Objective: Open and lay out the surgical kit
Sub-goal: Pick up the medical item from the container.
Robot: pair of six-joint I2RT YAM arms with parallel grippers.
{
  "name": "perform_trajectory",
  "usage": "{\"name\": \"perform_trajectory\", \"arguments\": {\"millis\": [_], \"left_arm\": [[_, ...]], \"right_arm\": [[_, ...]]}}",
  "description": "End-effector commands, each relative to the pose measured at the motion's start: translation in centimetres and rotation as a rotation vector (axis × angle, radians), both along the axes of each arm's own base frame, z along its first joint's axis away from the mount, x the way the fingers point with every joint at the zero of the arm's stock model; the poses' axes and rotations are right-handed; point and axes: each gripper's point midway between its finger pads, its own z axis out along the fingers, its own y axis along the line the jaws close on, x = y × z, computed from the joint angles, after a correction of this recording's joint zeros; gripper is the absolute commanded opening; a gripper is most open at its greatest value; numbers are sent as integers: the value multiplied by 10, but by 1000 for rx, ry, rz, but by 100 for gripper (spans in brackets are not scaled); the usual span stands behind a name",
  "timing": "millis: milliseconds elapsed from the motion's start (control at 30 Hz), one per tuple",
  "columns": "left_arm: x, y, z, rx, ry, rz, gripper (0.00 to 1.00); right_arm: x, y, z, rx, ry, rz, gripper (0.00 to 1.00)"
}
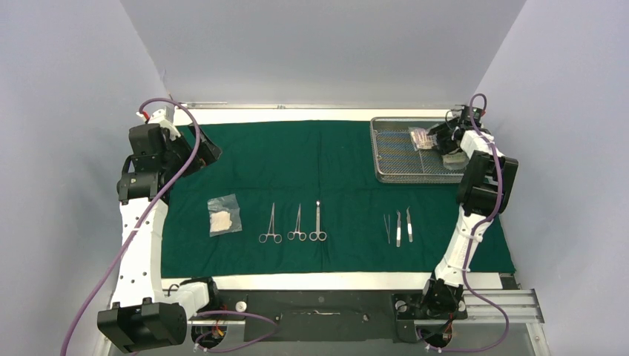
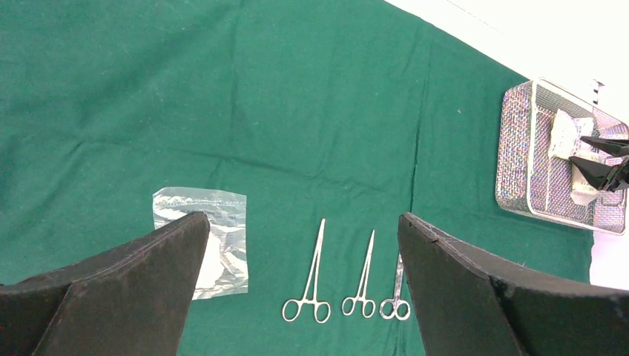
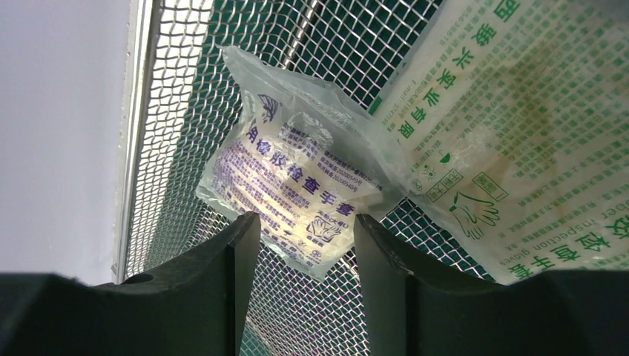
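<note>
A small packet printed in purple Chinese characters with a glove pictogram lies in the wire-mesh tray. It touches a larger packet in green print, on which "inspection gloves" is partly legible. The right tool is lowered into the tray, open, with a finger on either side of the small packet's corner. The left tool is held open wide above the green cloth. Ring-handled instruments, tweezers and a clear packet are laid out on the cloth.
</note>
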Motion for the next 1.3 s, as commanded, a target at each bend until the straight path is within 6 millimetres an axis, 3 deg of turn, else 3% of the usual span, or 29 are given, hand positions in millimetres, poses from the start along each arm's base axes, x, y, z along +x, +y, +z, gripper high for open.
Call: {"name": "perform_trajectory", "arguments": {"millis": [0, 300, 400, 500, 733, 867, 1267], "left_arm": [[7, -1, 8, -14, -43, -2, 97], [6, 0, 7, -19, -33, 11, 97], [6, 0, 6, -20, -27, 13, 97], [6, 0, 5, -20, -25, 13, 97], [4, -1, 4, -22, -21, 12, 97], [2, -2, 2, -26, -20, 9, 97], [1, -10, 4, -58, -38, -26, 97]], "right_arm": [[1, 5, -11, 27, -3, -2, 46], [-14, -4, -21, -41, 75, -19, 52], [-10, -4, -23, -42, 52, -6, 51], [-5, -2, -32, -26, 35, 13, 45], [-3, 3, -38, -8, -7, 28, 21], [-2, 1, -18, -47, -60, 41, 6], [-9, 12, 89, -123, -300, 137, 5]]}}
